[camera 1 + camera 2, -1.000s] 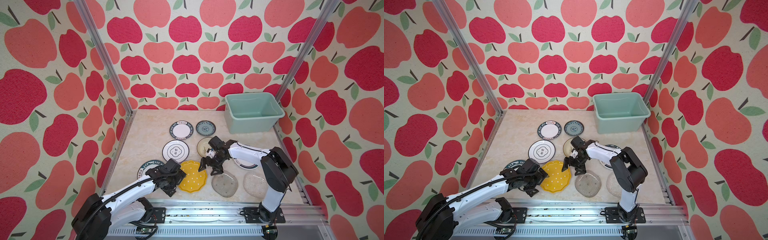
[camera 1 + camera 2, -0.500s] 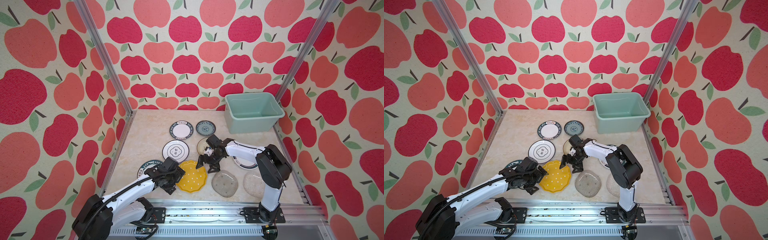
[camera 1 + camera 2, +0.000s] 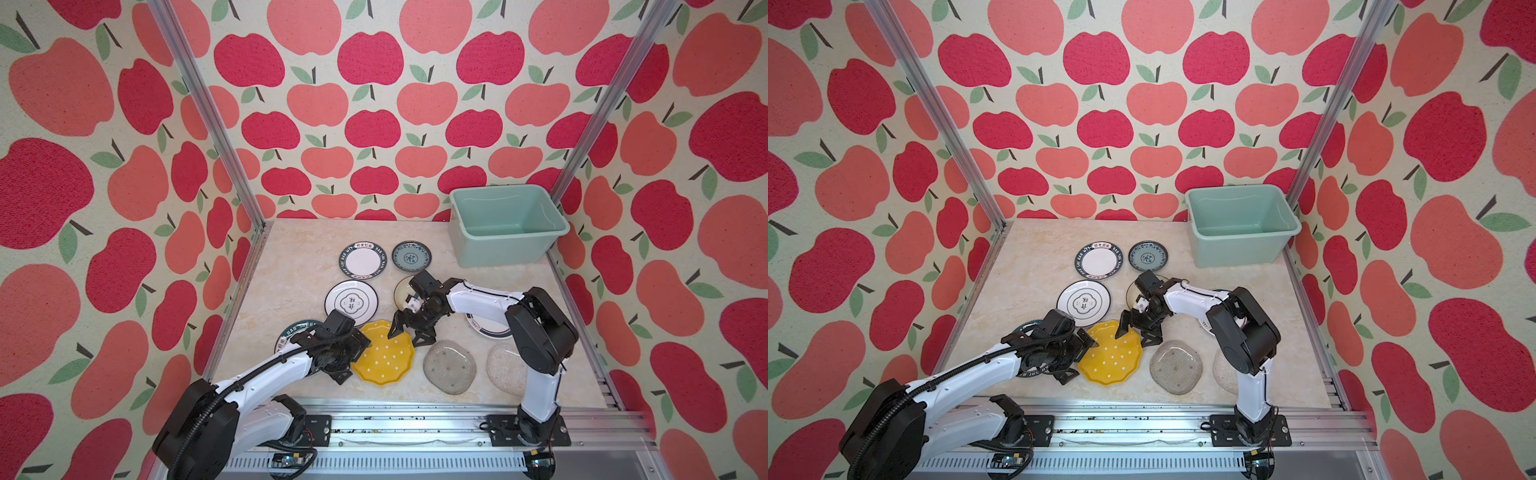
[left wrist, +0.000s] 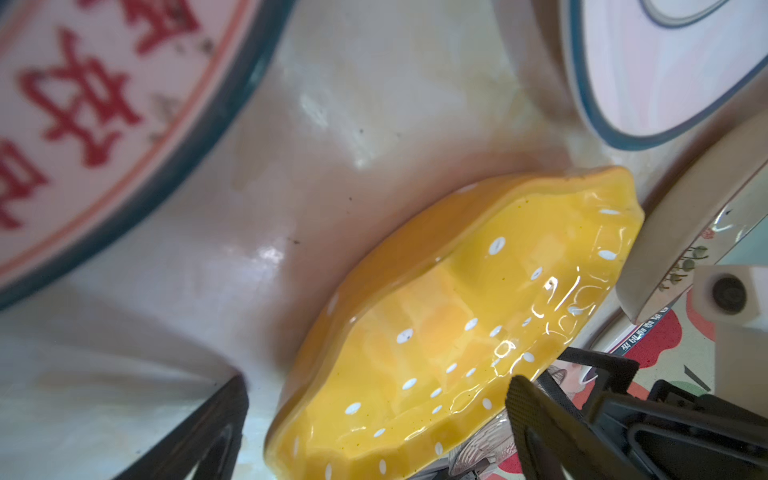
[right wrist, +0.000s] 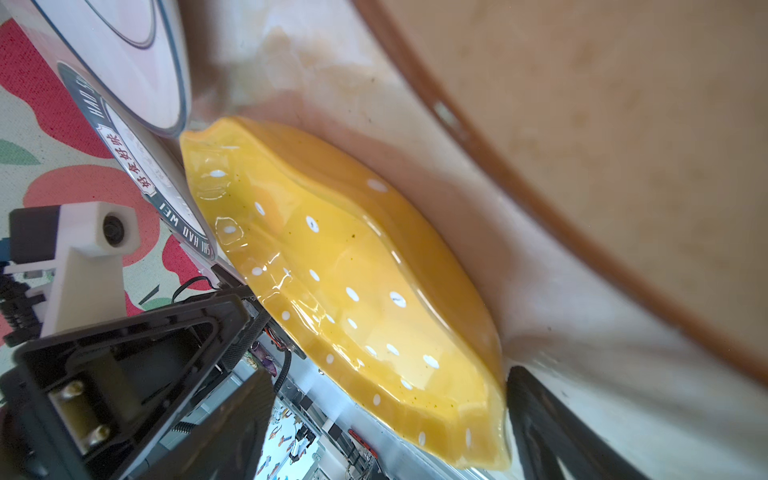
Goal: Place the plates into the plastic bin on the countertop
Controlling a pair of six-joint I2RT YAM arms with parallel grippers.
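Yellow white-dotted plate, mint bin

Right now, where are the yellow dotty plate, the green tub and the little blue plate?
yellow dotty plate (image 3: pixel 383 358), in a top view, its dotted middle
green tub (image 3: pixel 505 251), in a top view, its front wall
little blue plate (image 3: pixel 411 258), in a top view, its patterned centre

Right tool moved left toward yellow plate; one fingertip now over its far rim.
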